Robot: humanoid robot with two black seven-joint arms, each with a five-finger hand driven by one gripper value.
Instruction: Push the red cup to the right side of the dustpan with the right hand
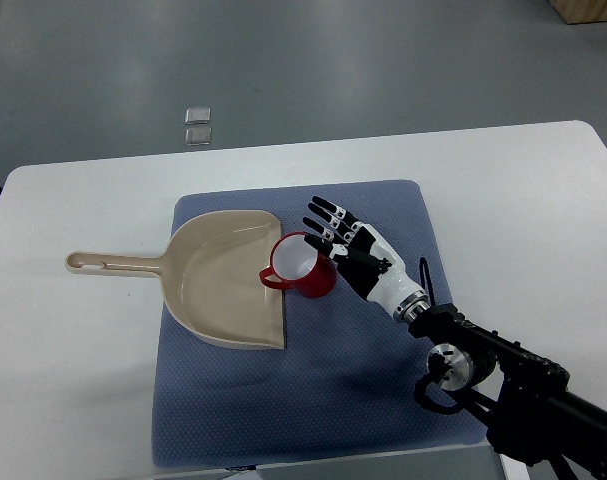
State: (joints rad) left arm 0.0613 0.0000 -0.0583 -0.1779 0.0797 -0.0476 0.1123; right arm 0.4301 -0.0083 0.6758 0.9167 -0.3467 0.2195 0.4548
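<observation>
One open right hand point(348, 245) is meeting the red cup point(303, 266) at the dustpan's point(218, 275) mouth.
Best sweeping gently toward the dustpan, avoiding tipping.

top view — steep downward look | from robot's side | table point(83, 200) mid-range

worktop point(73, 210) carries mat point(383, 390); dustpan point(218, 280) on mat's left half, handle off mat's left edge; cup point(303, 266) at dustpan's right edge; robot hand point(348, 245) right of cup.
</observation>
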